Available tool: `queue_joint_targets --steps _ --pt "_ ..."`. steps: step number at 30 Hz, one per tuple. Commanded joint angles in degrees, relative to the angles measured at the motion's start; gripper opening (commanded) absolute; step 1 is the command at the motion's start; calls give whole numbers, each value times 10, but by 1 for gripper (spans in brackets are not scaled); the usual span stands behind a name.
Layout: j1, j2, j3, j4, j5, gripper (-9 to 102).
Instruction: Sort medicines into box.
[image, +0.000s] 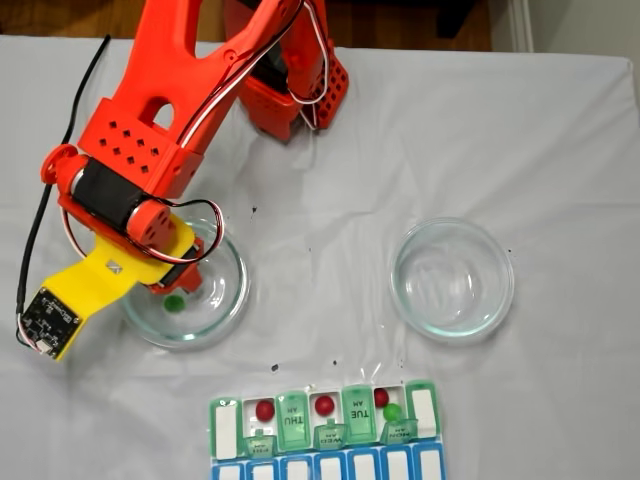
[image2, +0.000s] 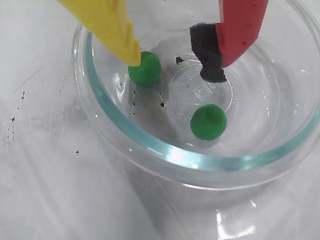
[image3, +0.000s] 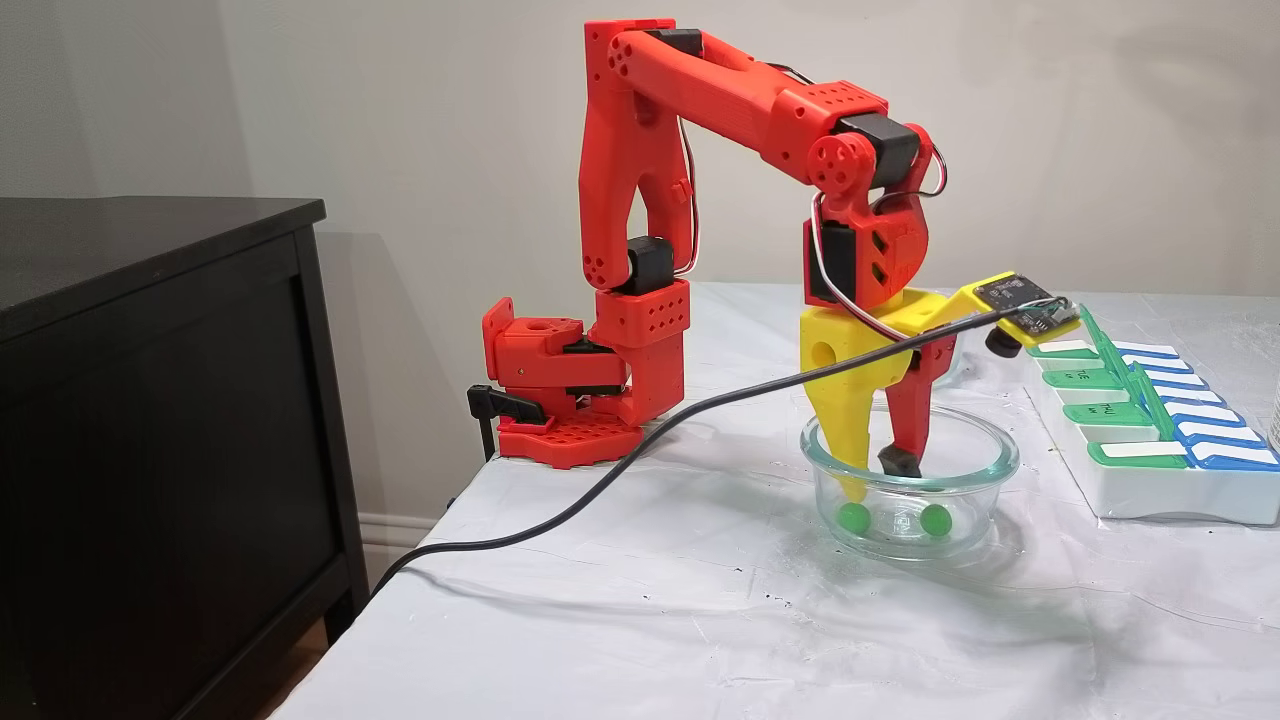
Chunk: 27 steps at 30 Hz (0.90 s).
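Standing by the table (image3: 620, 620), I see the red arm (image3: 700, 90) bent over a clear glass dish (image3: 985, 470), its pincer (image2: 177, 65) dipped inside with the yellow and red fingers spread apart and nothing between them. The pill box (image: 425, 408) lies near the dish with its green lids up; three red pills and one green already sit in its compartments. Two green pills (image2: 208, 121) rest on the dish floor, one touching the yellow fingertip (image2: 131, 52). They look light, hard and smooth, so I'd expect them to roll or squirt away on glass; best pinched across the middle, the foam-padded red finger (image2: 207, 52) closing gently
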Motion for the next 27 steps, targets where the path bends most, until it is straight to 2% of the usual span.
queue_joint_targets --steps 1,27 --pt "6 40 -47 13 -17 21" --pt "21 46 -8 11 -48 24"
